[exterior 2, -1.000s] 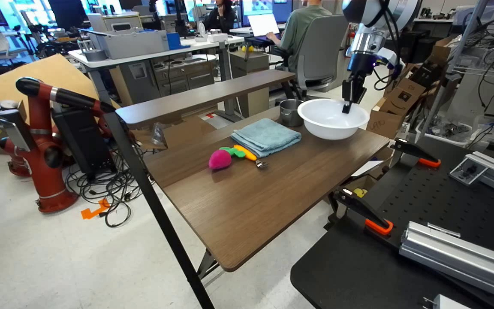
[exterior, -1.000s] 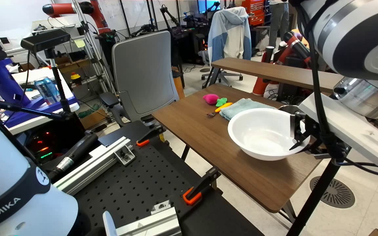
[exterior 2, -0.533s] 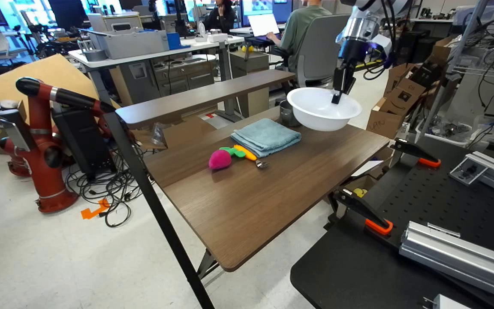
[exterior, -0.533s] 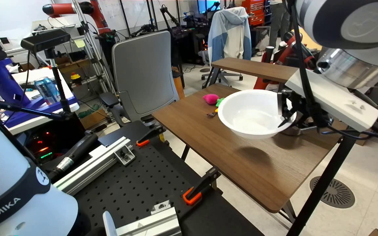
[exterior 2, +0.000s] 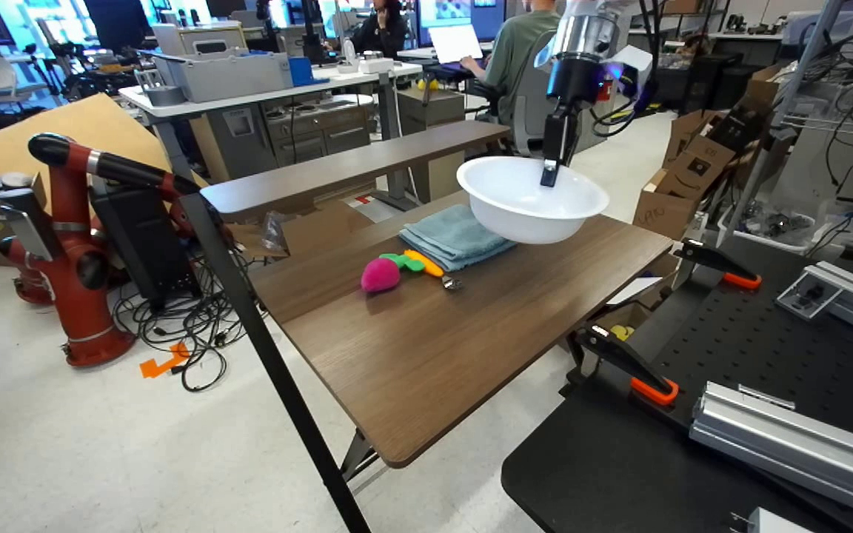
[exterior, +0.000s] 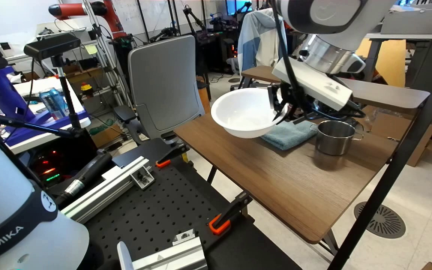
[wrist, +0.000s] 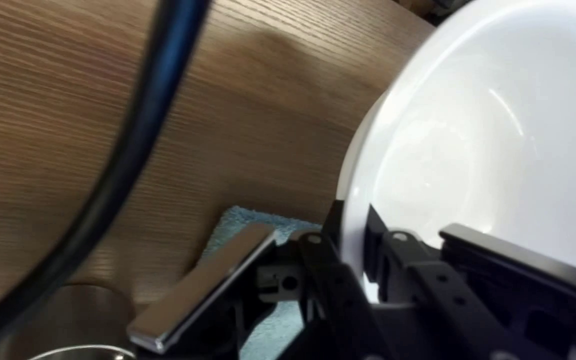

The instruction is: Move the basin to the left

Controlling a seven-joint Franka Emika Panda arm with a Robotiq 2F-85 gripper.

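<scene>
The basin, a wide white bowl, hangs in the air above the table in both exterior views (exterior: 242, 114) (exterior 2: 512, 203). Its near side fills the right of the wrist view (wrist: 448, 155). My gripper (exterior: 277, 105) is shut on the basin's rim, one finger inside the wall and one outside; this grip also shows in the wrist view (wrist: 354, 225). In an exterior view only the finger inside the bowl (exterior 2: 549, 174) shows clearly. The basin is slightly tilted and partly over the blue towel.
A folded blue towel (exterior: 291, 135) lies under and beside the basin. A silver pot (exterior: 335, 138) stands near the towel. A pink toy (exterior 2: 380, 275), a green piece (exterior 2: 401, 260) and an orange-handled utensil (exterior 2: 424, 263) lie on the brown table (exterior 2: 426, 355). A raised shelf (exterior 2: 360, 166) runs along one side.
My gripper has lifted the basin off the table and carried it leftward in both exterior views. The pot has come into view in one exterior picture and is hidden behind the basin in another.
</scene>
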